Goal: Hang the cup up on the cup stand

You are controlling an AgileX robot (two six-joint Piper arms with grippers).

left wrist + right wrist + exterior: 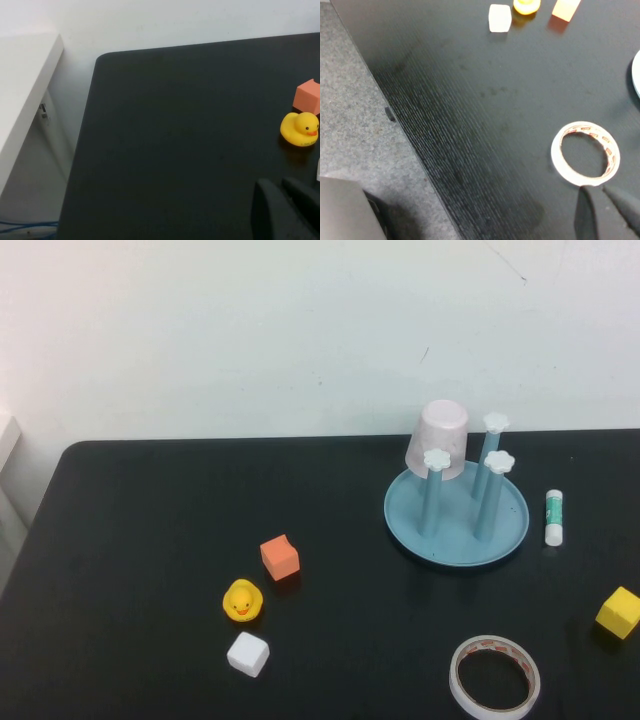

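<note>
Cup (439,437) sits upside down over a far post of the cup stand (457,527) on the bench's right, left pincer (286,206) and right pincer (602,212) both closed, holding nothing.

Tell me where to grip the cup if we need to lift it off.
Grip the cup across its sidewall near the closed top, coming from above. It sits inverted over a rear post of the cup stand, slightly tilted; neighbouring posts crowd its lower rim.

Pink cup (438,439) inverted on blue cup stand (457,512) post
</note>
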